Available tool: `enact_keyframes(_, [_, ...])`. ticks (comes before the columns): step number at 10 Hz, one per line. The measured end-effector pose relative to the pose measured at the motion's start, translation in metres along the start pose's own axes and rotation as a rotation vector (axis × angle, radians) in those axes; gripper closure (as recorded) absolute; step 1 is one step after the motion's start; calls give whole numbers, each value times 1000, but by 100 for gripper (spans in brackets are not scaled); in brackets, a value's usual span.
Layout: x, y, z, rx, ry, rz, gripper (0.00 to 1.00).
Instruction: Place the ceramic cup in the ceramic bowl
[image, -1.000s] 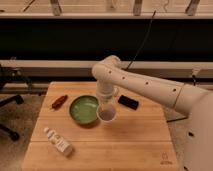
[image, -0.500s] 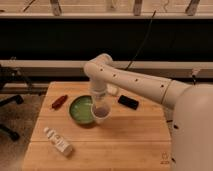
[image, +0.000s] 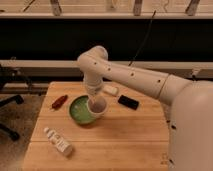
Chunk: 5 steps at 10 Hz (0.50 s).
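Note:
The ceramic cup (image: 97, 107) is small, round and pale, with a darker inside. It hangs over the right rim of the green ceramic bowl (image: 79, 111), which sits left of centre on the wooden table (image: 130, 142). My gripper (image: 94, 96) comes down from the white arm right above the cup and is shut on the cup's far-left rim. The cup overlaps the bowl's right edge and hides part of it.
A white labelled bottle (image: 57, 141) lies at the front left. A red object (image: 59, 102) lies left of the bowl. A black flat object (image: 128, 102) and a small white object (image: 111, 90) lie right of the bowl, toward the back.
The gripper has carried the cup left and slightly up, from the air right of the bowl to over the bowl's right rim.

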Motion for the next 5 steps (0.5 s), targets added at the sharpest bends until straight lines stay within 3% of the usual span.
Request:
enact_keyframes(3, [-12,-18,-4,2,8,-53,100])
enact_keyframes(5, [-12,-18,5,-7,4,-39,100])
